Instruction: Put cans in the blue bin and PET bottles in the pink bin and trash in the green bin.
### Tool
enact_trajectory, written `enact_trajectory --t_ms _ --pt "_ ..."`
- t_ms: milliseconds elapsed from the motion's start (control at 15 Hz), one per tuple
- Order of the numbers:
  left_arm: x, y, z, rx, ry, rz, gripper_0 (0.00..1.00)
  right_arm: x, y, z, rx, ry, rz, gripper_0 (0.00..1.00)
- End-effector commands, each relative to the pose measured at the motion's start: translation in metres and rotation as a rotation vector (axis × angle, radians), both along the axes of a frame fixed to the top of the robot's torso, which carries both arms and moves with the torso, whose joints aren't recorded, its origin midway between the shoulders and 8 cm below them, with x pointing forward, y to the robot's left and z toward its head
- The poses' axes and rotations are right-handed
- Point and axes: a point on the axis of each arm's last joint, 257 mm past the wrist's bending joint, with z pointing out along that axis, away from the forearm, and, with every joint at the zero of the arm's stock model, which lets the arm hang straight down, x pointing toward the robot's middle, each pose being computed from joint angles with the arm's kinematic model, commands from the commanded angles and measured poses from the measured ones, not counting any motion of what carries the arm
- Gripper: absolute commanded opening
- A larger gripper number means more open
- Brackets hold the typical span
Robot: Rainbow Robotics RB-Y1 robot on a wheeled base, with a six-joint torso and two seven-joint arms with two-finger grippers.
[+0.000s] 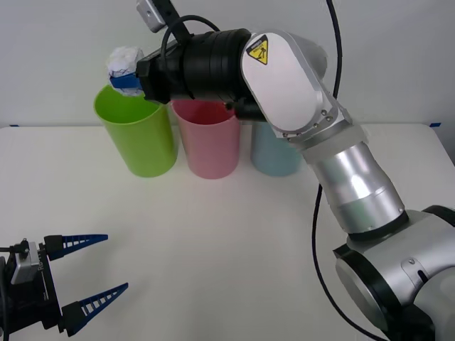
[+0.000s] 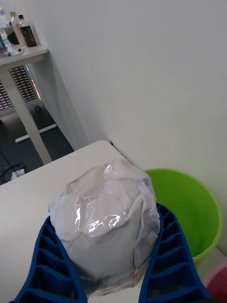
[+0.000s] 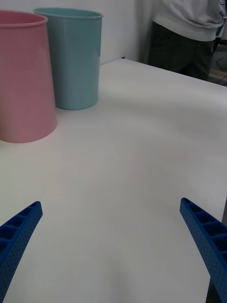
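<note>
My right gripper point(image 1: 131, 79) reaches across to the back left and is shut on the trash point(image 1: 124, 62), a crumpled white plastic ball, held just above the rim of the green bin point(image 1: 139, 132). In the right wrist view the trash point(image 2: 106, 220) sits between the blue fingers point(image 2: 168, 258), with the green bin point(image 2: 189, 206) just beyond it. The pink bin point(image 1: 207, 138) stands in the middle and the blue bin point(image 1: 274, 150) to its right, partly hidden by my arm. My left gripper point(image 1: 91, 273) rests open low at the near left over bare table.
The three bins stand in a row at the back of the white table point(image 1: 234, 241). My right arm point(image 1: 320, 142) crosses above the pink and blue bins. The pink bin point(image 3: 23, 78) and blue bin point(image 3: 75, 57) show in the left wrist view.
</note>
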Motion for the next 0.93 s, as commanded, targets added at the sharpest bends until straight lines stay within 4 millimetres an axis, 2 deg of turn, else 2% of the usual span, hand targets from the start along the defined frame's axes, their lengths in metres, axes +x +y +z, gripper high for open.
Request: enact_trajectory --t_ms 67,467,733,933 --pt "0.0 0.0 0.0 0.0 0.0 0.0 1.0 0.018 0.017 -0.01 -0.031 0.006 -0.027 0.0" --pt "0.0 0.0 0.0 0.0 0.0 0.0 1.0 0.056 0.05 -0.033 -0.1 0.032 -0.103 0.0" --pt "0.0 0.0 0.0 0.0 0.0 0.0 1.0 0.092 0.043 -0.035 -0.115 -0.005 -0.205 0.0" --pt "0.0 0.0 0.0 0.0 0.0 0.0 1.0 0.093 0.046 -0.047 -0.119 -0.011 -0.21 0.0"
